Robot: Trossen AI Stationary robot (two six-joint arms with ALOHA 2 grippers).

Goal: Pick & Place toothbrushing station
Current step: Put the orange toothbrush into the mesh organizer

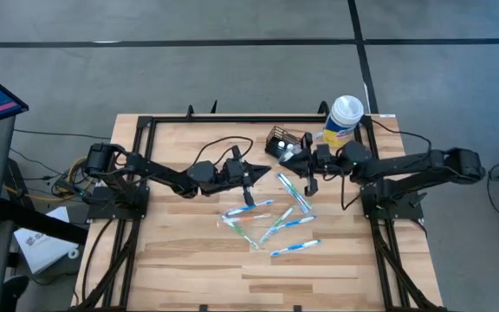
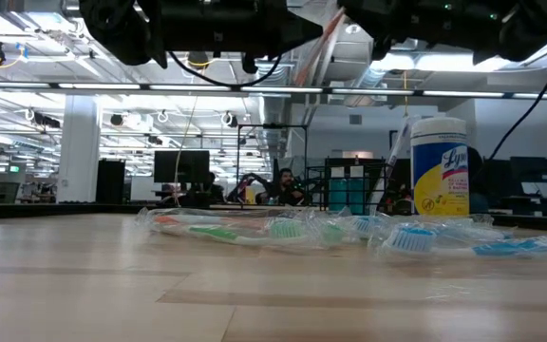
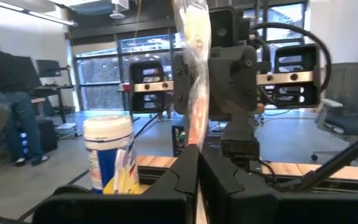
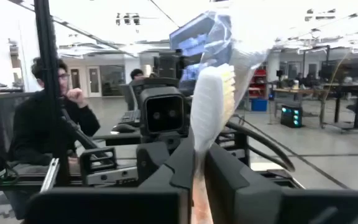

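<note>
The black wire-mesh caddy [image 1: 278,141] stands on its base on the table at the far middle, beside the white, yellow and blue canister [image 1: 343,117]. My left gripper [image 1: 249,189] hovers left of the caddy, shut on a plastic-wrapped orange toothbrush [image 3: 192,68]. My right gripper [image 1: 309,180] faces it from the right, just near of the caddy, shut on a wrapped toothbrush with a white head [image 4: 213,93]. Several wrapped toothbrushes [image 1: 271,224] lie loose on the table nearer the front. My left gripper pinches the wrapped toothbrush's handle [image 3: 195,140] between its two fingers, which come about level from the table's left. The toothbrush stands upright past the fingers, clear of the table. My right gripper pinches its wrapped toothbrush just below the white bristle head [image 4: 201,146] between its two fingers, which come about level from the table's right. The head sticks up past the fingers, wrapper loose around it, clear of the table.
The canister also shows in the low view [image 2: 440,166] and the left wrist view [image 3: 110,152]. The loose toothbrushes show in the low view [image 2: 283,228]. A black frame [image 1: 150,121] runs around the table's far part. People sit in the room beyond.
</note>
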